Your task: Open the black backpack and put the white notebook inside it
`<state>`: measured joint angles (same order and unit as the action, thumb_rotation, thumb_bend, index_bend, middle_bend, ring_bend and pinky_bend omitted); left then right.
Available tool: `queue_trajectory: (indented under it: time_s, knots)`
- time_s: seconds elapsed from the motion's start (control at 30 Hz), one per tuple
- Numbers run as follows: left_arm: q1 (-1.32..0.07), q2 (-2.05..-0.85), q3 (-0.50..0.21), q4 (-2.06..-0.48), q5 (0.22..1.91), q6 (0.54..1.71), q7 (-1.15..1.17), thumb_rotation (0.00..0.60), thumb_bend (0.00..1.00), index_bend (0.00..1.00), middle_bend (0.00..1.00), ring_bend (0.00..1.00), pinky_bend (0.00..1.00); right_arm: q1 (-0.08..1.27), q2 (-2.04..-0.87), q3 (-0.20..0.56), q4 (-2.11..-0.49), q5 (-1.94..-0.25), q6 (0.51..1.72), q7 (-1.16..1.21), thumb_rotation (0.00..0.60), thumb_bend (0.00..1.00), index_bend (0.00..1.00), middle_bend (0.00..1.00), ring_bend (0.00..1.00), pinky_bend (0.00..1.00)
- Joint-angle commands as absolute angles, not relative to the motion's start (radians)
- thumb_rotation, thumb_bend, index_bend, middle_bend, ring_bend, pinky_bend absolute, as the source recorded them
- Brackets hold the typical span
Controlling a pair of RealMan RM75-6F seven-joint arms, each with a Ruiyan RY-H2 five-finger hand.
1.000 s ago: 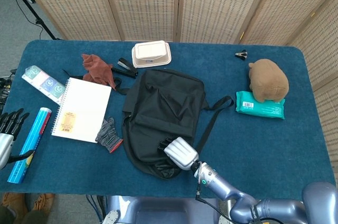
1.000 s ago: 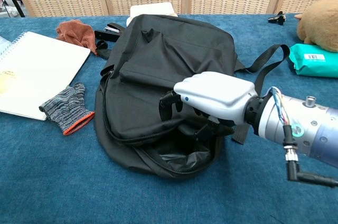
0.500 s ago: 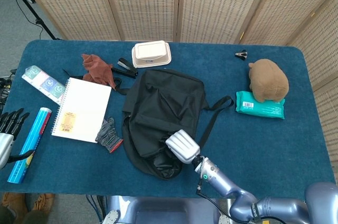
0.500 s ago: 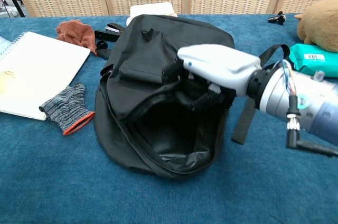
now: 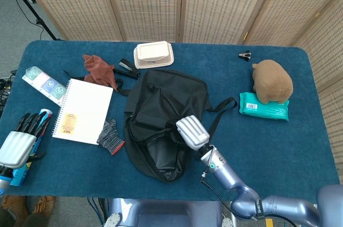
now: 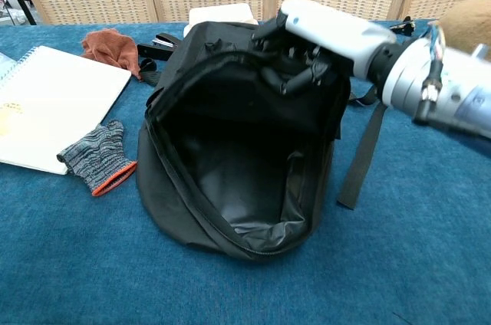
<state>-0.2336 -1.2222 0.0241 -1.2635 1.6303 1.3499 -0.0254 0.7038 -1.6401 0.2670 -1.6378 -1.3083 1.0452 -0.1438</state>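
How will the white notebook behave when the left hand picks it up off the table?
The white notebook is spiral-bound and thin, so it likely flexes and may fall open if gripped by one cover. It lies flat on cloth, so getting fingers under an edge looks awkward. Probably light.

Right hand [image 6: 322,34] fingertips buried in backpack [image 6: 230,179] flap fabric. Left hand [image 5: 19,141] covers the blue tube under its fingers; wrist cut off at frame edge. Notebook [image 6: 46,103] cropped in chest view.

Black backpack [image 6: 230,187] lies flat mid-table, main compartment gaping open. White spiral notebook [image 5: 83,111] lies closed, flat, just left of it.
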Motion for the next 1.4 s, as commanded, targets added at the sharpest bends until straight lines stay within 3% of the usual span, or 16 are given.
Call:
queue_trajectory:
  time_s: [0.03,0.7,1.23,1.4]
  knots:
    - [-0.260,-1.290,0.018,-1.223,1.605,1.293,0.060,0.600,0.00,0.00,0.00,0.00,0.00,0.707,-1.616,0.286,-1.669,-1.269,1.039,-0.155,0.600,0.61,0.63,0.58,0.54,0.61]
    - [-0.333,-1.488,-0.013,-0.935,1.593,1.265,0.155,0.600,0.00,0.00,0.00,0.00,0.00,0.717,-1.595,0.295,-1.720,-1.173,1.041,-0.177,0.600,0.61,0.64,0.59,0.54,0.61]
    - [-0.344,-1.600,0.022,-0.724,1.620,1.289,0.080,0.600,0.00,0.00,0.00,0.00,0.00,0.716,-1.578,0.285,-1.719,-1.171,1.053,-0.154,0.600,0.61,0.64,0.59,0.54,0.61]
    - [-0.354,-1.634,0.018,-0.678,1.620,1.296,0.070,0.600,0.07,0.00,0.00,0.00,0.00,0.714,-1.572,0.283,-1.719,-1.173,1.055,-0.144,0.600,0.61,0.64,0.59,0.54,0.61]
